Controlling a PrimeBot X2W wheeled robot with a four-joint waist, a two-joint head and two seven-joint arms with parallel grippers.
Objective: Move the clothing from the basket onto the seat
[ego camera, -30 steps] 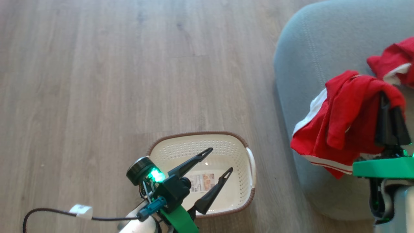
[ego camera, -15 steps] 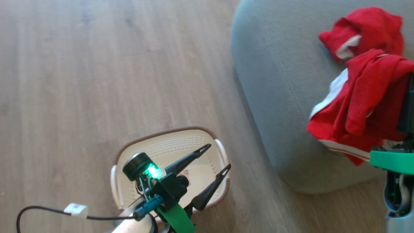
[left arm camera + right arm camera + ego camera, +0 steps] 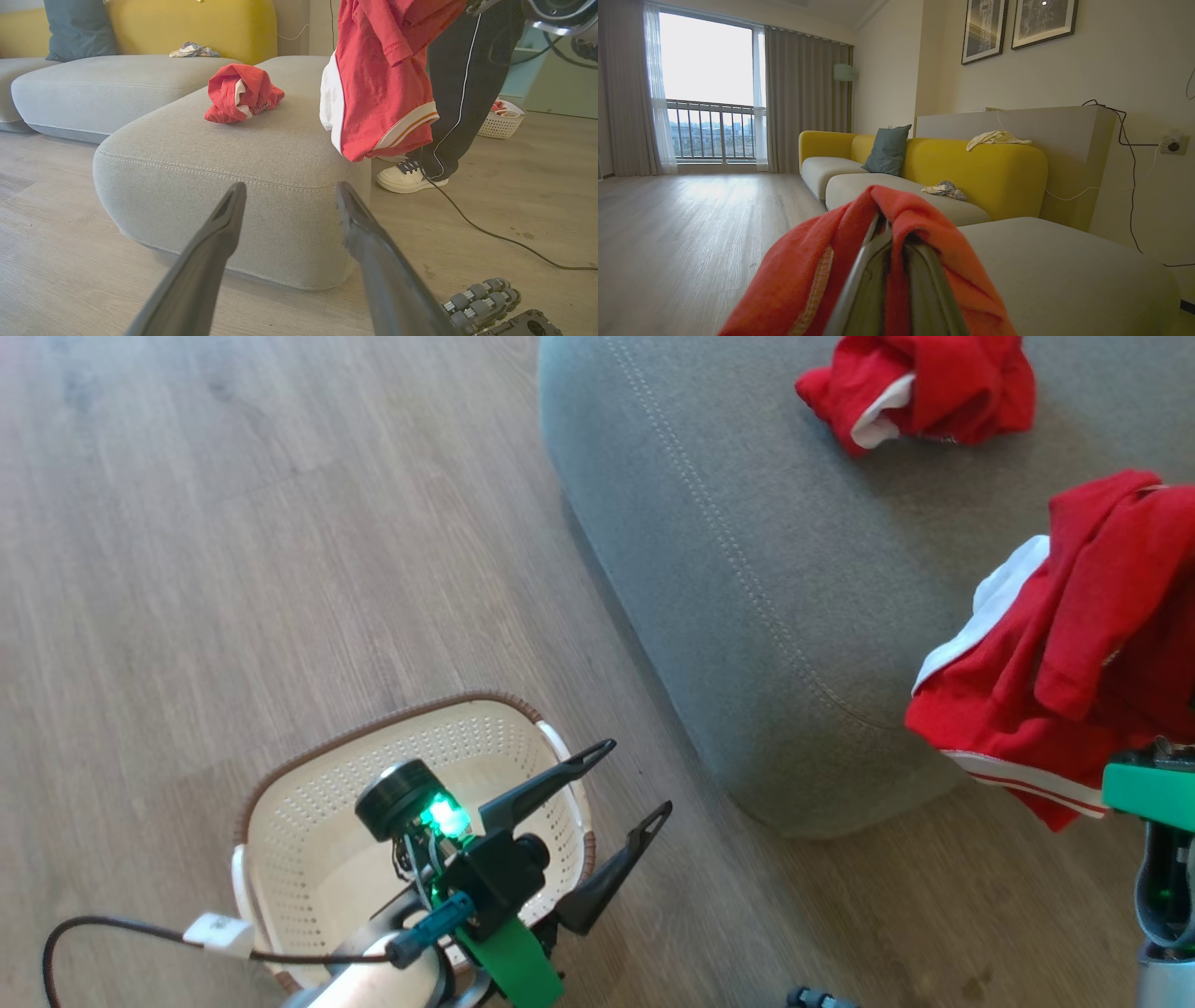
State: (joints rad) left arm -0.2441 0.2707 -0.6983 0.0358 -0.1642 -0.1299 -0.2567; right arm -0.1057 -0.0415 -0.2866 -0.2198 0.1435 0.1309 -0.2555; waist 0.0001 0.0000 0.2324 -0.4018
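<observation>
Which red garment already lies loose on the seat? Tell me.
The crumpled garment farther back on the grey seat, lying free. The other garment hangs draped over the shut right gripper.

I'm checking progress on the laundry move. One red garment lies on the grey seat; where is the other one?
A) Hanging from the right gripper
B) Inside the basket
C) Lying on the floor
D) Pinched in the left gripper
A: the red garment drapes over the shut right gripper and hangs clear of the floor, while the left gripper stands open and holds nothing, over the basket.
</observation>
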